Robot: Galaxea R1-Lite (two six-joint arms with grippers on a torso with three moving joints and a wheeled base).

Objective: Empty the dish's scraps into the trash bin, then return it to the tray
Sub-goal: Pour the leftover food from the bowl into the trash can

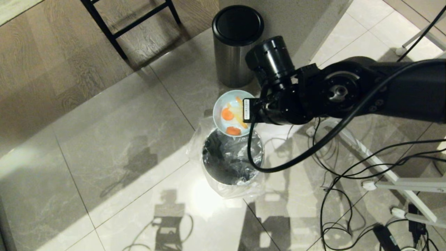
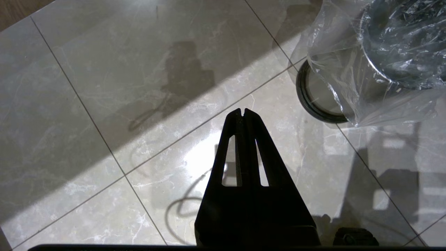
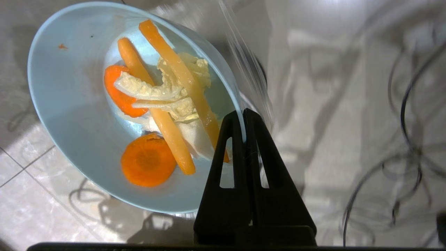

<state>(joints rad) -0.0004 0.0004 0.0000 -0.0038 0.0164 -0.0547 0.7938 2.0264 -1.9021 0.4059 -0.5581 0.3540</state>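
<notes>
Because its pinched-together fingers clamp the rim, the right gripper (image 3: 244,120) carries the small glossy pale-blue bowl (image 3: 83,115) of orange and yellow peel scraps (image 3: 163,104) at the far edge of the bag-lined round metal bin (image 1: 232,161), with them still inside.

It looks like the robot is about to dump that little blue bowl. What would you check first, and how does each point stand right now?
1. Grip on the dish: the right gripper is shut on its rim. Ok.
2. Scraps not yet dumped: carrot slices and pale peels lie inside the dish. Ok.
3. Dish over the trash bin: in the head view only its near edge overlaps the bin's far rim. Not ok yet.
4. Bin open: no lid, the clear bag lines it. Ok.
5. Left gripper out of the way: shut, above bare floor beside the bin. Ok.
6. Tray free for the return: not in view. Cannot tell.
</notes>
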